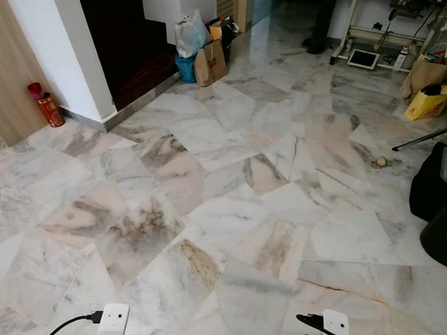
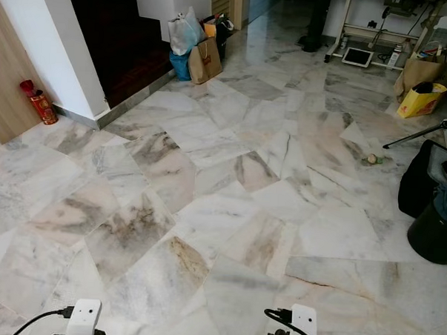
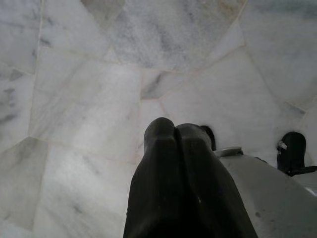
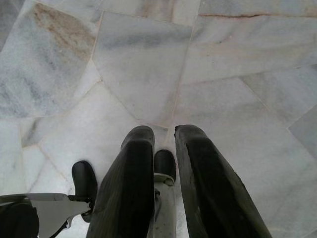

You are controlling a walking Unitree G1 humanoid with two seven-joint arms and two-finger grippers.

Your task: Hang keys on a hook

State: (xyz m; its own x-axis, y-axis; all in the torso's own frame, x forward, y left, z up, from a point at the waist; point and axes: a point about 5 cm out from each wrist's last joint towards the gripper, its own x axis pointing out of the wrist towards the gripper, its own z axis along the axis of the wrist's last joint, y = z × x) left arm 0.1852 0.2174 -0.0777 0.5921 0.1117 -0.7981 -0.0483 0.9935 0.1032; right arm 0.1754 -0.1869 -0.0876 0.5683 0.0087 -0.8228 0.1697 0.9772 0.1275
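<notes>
While both arms hang over bare marble floor (image 1: 230, 175), left gripper (image 3: 174, 130) clenched empty, right gripper (image 4: 162, 136) slightly parted, empty. Task looks unstarted.

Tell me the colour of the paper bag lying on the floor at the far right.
Yellow. The paper bag shows best in the left eye view.

Location: the entrance hall of a private home. The marble floor (image 1: 229, 205) is laid in irregular polished slabs. Far left, dark stairs (image 1: 129, 41) rise behind a white wall (image 1: 62, 49), with a wood panel (image 1: 8, 84) at the left edge. Shopping bags (image 1: 203, 44) stand by the stair foot. Far right, a white rack (image 1: 378, 33) holds household items beside a yellow bag (image 1: 429, 102).
</notes>
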